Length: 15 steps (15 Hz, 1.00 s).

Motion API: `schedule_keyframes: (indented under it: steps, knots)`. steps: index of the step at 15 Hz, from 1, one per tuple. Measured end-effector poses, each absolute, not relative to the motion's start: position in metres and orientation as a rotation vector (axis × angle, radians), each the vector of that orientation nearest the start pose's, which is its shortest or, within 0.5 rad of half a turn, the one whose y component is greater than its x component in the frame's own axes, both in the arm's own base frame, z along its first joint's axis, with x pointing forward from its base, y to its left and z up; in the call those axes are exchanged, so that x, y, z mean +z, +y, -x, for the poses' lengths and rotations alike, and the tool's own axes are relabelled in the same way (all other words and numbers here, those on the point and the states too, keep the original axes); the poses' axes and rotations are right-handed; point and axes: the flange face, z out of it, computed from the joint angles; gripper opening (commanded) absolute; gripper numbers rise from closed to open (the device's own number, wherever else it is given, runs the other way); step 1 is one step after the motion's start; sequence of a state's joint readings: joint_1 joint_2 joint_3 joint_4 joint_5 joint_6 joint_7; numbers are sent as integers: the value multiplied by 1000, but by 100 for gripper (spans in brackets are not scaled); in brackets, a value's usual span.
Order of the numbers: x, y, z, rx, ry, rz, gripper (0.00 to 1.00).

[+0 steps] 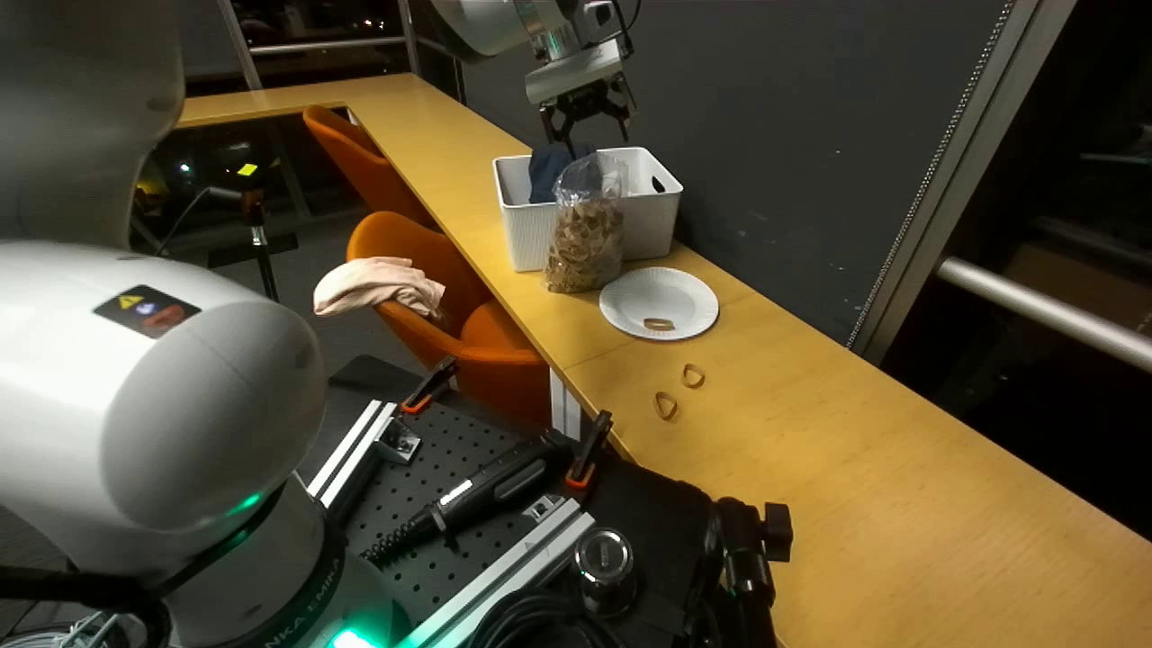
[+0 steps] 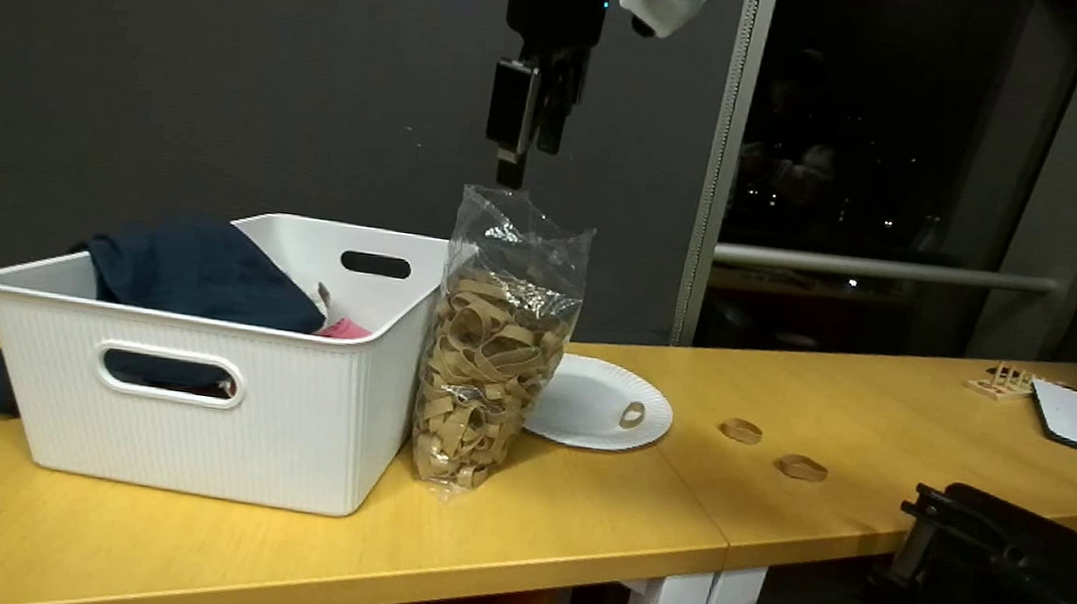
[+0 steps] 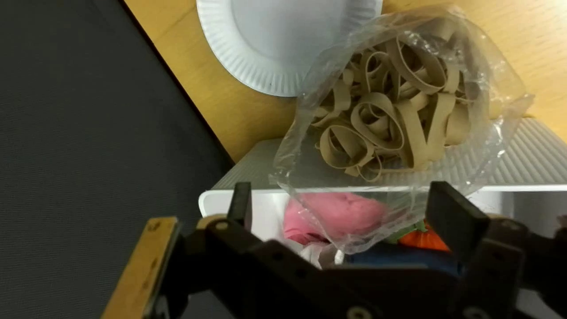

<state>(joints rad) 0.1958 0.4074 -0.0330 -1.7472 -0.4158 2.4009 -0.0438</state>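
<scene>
The gripper (image 1: 598,142) hovers with its fingers (image 3: 452,212) spread wide, holding nothing; the step in hand looks like a free hover over the clear bag (image 2: 519,250), and any move from here calls for sparing its thin film. Left to right in an exterior view: below and left of the hand sits a ribbed white basket (image 2: 183,445) with crumpled dark-blue cloth (image 2: 201,272) inside. Directly beneath the hand, just beside the basket, stands the crinkly bag, packed with flat tan loops (image 2: 486,377); whether a fingertip touches it I cannot tell. Lower right of the hand lies a fluted paper plate (image 2: 578,406) bearing a single loop (image 1: 659,325); farther right, two loose loops (image 2: 802,469) on the smooth table (image 2: 596,518).
</scene>
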Motion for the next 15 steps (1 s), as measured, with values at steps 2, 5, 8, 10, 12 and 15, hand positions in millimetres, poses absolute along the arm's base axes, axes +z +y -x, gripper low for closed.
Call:
schedule_keyframes:
  steps: [2, 5, 8, 10, 12, 15]
  knots:
    - [369, 98, -671, -416, -775, 3365, 100]
    - [370, 69, -669, -341, -673, 3441, 100]
    - [371, 35, -663, -276, -543, 3494, 100]
    - [370, 13, -653, -234, -458, 3511, 100]
    - [364, -10, -642, -184, -370, 3510, 100]
    - [339, -42, -627, -95, -215, 3457, 100]
